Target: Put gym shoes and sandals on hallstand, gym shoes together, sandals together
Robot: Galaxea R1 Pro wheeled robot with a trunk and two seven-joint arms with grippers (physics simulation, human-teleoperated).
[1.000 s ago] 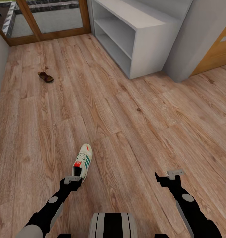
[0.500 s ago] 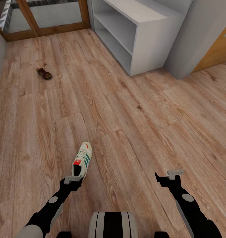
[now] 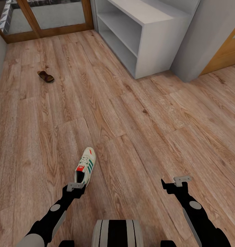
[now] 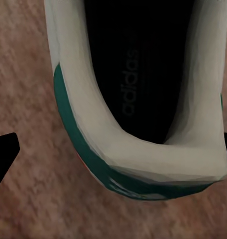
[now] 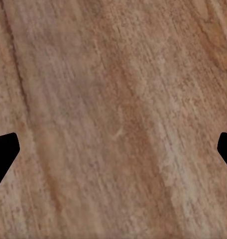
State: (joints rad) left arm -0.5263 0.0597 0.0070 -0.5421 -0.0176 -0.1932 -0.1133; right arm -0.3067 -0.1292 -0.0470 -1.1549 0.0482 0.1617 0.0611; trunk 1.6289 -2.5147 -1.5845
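White with green side stripes and a red-orange tongue patch, one gym shoe [image 3: 85,168] lies on the floor [image 3: 138,130] just ahead of the robot, toe pointing away and slightly right. The left gripper [image 3: 75,188] hangs right over its heel end. In the left wrist view the shoe [image 4: 138,99] shows from above: the pale collar, the dark insole with lettering and a green band round the heel. Only the left gripper's [image 4: 113,154] dark fingertips [image 4: 4,152] show, at the two edges of that view; they stand wide apart, one clear of the shoe over bare wood and the other at the shoe's far side, so the jaws are spread and not closed on anything.

The right gripper [image 3: 172,183] hangs over bare planks, well apart from the shoe. In its wrist view the right gripper [image 5: 113,152] shows only wood grain between its fingertips [image 5: 4,152], which also sit wide apart and hold nothing.

Far ahead and to the left, one brown sandal [image 3: 45,76] lies on the floor near the wall, well apart from the shoe. The pale grey-white rack [image 3: 155,44] stands ahead and to the right against the wall, its two open tiers facing the corridor. Beyond the sandal stands a wood-framed glass door [image 3: 45,17], and an orange-brown door [image 3: 227,48] shows at the right edge.
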